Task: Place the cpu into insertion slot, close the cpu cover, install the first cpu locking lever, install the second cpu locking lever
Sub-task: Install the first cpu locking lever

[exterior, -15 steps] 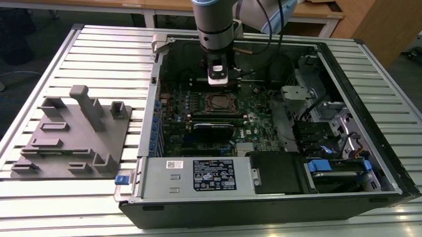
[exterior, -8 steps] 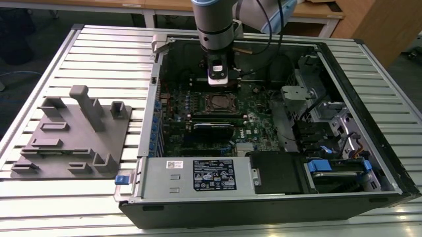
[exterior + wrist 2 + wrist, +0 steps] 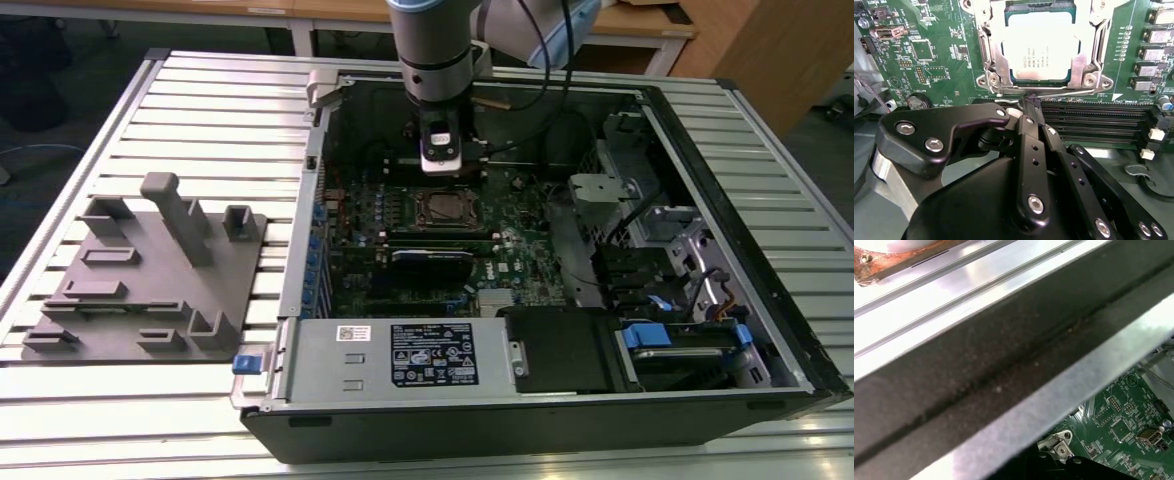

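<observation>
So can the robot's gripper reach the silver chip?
Probably yes: the gripper sits just beside the cpu with nothing between them, though the cpu cover frames its edges.

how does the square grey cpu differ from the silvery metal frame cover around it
The dull silver-grey square cpu is a solid plate; the shiny silvery cpu cover is a frame with a cut-out centre. The cpu sits inside; the cpu cover rings it. Both are square metal, lying flat.
</observation>
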`<state>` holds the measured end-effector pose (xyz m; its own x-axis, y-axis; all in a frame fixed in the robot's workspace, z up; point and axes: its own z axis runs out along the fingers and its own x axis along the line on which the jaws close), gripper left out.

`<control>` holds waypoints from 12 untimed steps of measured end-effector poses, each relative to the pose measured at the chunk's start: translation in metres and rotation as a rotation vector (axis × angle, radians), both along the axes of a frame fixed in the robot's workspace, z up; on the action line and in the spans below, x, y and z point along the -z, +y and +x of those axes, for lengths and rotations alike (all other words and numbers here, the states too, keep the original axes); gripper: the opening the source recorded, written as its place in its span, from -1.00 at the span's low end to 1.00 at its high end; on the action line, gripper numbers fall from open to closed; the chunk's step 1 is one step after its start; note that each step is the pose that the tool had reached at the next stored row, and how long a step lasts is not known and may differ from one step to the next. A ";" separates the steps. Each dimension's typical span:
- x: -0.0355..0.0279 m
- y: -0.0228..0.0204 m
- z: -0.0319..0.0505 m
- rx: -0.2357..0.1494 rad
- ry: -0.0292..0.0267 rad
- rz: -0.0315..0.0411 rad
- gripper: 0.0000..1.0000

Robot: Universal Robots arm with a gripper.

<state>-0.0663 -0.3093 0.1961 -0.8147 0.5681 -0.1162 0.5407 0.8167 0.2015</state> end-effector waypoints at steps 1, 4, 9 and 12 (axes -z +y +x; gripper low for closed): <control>0.0000 -0.0001 0.0000 0.000 0.0001 -0.0005 -0.78; 0.0004 0.0001 0.0000 0.000 -0.0003 -0.0050 -0.78; 0.0016 0.0001 0.0000 0.000 0.0000 -0.0247 -0.78; 0.0024 0.0007 0.0000 0.000 -0.0001 -0.0382 -0.78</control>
